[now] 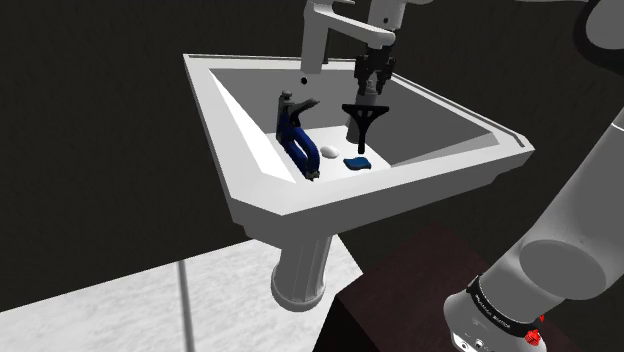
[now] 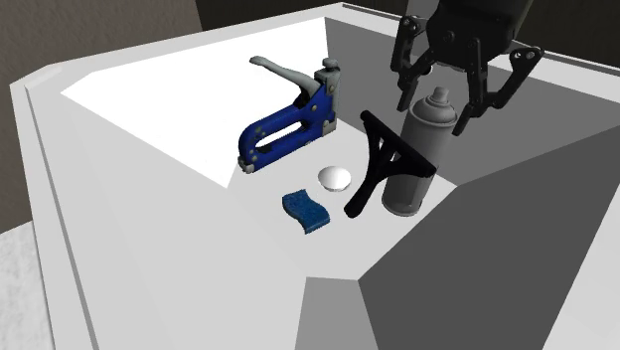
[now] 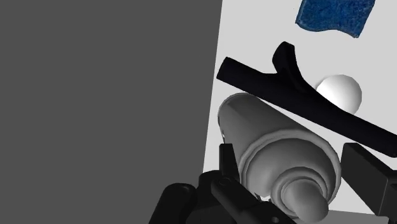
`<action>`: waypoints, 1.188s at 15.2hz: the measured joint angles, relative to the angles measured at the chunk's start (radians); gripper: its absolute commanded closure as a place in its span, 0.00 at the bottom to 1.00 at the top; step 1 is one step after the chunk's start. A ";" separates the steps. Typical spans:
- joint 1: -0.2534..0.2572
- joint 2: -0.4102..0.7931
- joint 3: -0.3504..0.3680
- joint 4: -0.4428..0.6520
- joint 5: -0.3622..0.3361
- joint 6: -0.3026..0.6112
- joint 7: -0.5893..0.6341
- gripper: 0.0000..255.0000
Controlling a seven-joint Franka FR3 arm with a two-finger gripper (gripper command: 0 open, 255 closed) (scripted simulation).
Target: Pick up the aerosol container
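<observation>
White sink (image 1: 380,186) holds can (image 2: 429,124) — marbled floor (image 1: 100,310).

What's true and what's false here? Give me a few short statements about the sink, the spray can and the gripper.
1. The grey aerosol can stands upright in the sink. True.
2. The gripper is shut on the can. False: it is open, with its fingers apart on either side of the can's top.
3. The staple gun in the basin is blue. True.
4. The blue sponge lies on the floor. False: it lies on the basin's bottom.
</observation>
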 measured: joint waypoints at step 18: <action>-0.001 0.016 0.000 0.126 0.001 -0.110 0.004 1.00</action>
